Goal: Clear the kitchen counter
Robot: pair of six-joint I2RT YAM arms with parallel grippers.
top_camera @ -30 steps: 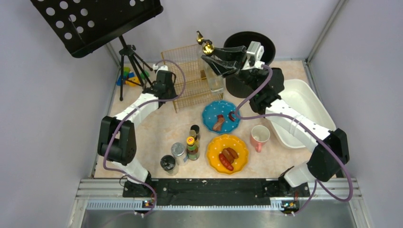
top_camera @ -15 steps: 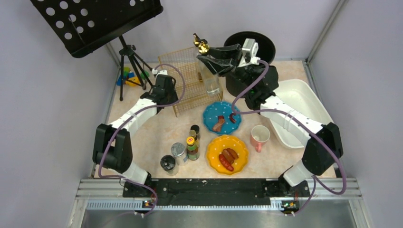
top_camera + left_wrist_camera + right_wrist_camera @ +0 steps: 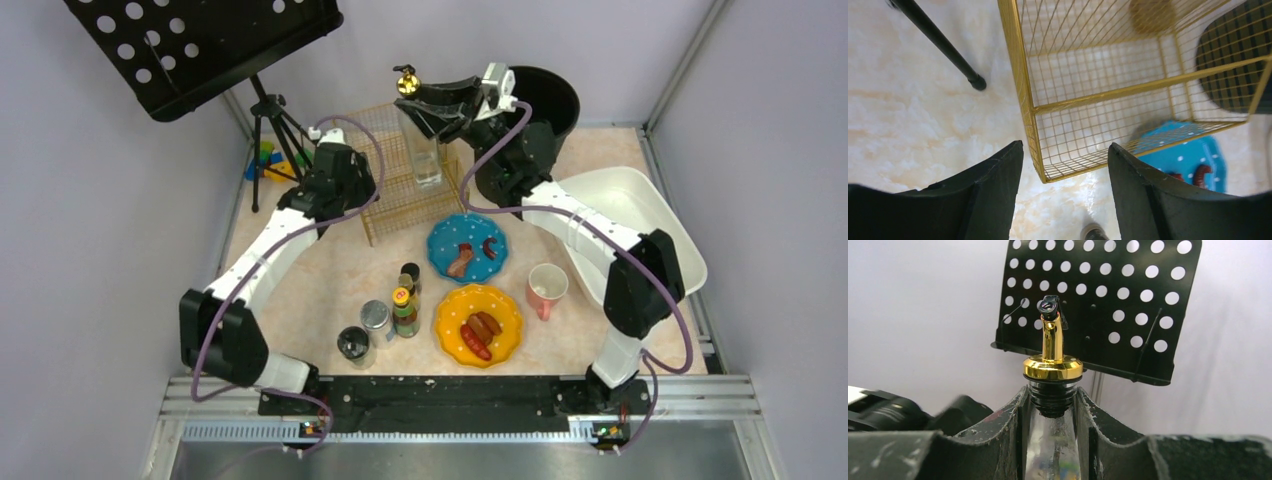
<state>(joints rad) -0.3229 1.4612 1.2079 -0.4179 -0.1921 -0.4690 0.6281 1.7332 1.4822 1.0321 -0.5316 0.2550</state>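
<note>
Right gripper squeezes the neck of the tall clear glass bottle with a gold spout at 12 o'clock over the peach marble kitchen counter, so hold it straight and lower it slowly, missing the empty, spread-apart left gripper at 11 o'clock.

The left arm and right arm have white tube links between bulky black joints. A purple cable loops along each, back from the wrist. The left gripper has smooth matte black fingers; the right gripper has black fingers scuffed with pale scratches.
</note>
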